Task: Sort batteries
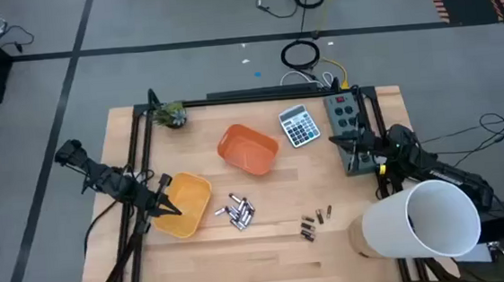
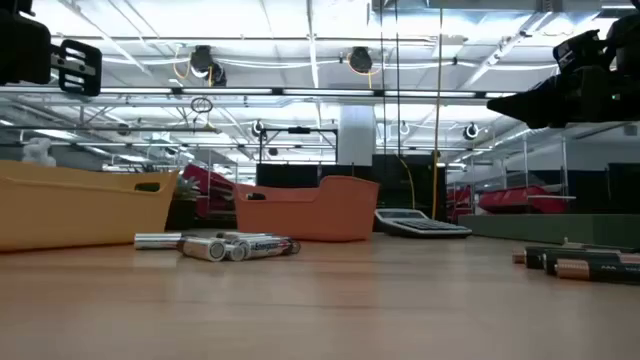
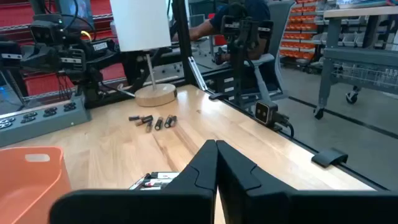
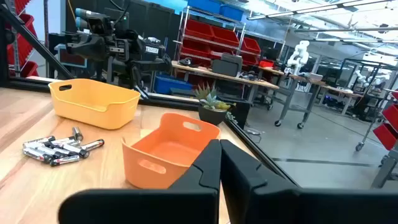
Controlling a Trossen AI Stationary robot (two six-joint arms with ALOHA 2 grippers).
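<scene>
Near the worktop's middle the grey batteries (image 1: pixel 239 211) lie heaped, long axes mixed, just beside the yellow bin (image 1: pixel 187 203). The left gripper (image 1: pixel 164 197), fingers closed and empty, hovers over that bin, nearer them. The right gripper (image 1: pixel 358 151), also closed, waits by the right edge, closer to the dark batteries (image 1: pixel 313 223).

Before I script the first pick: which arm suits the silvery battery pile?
Left. The left gripper hangs over the yellow bin beside that pile; the right gripper sits farther off.
</scene>
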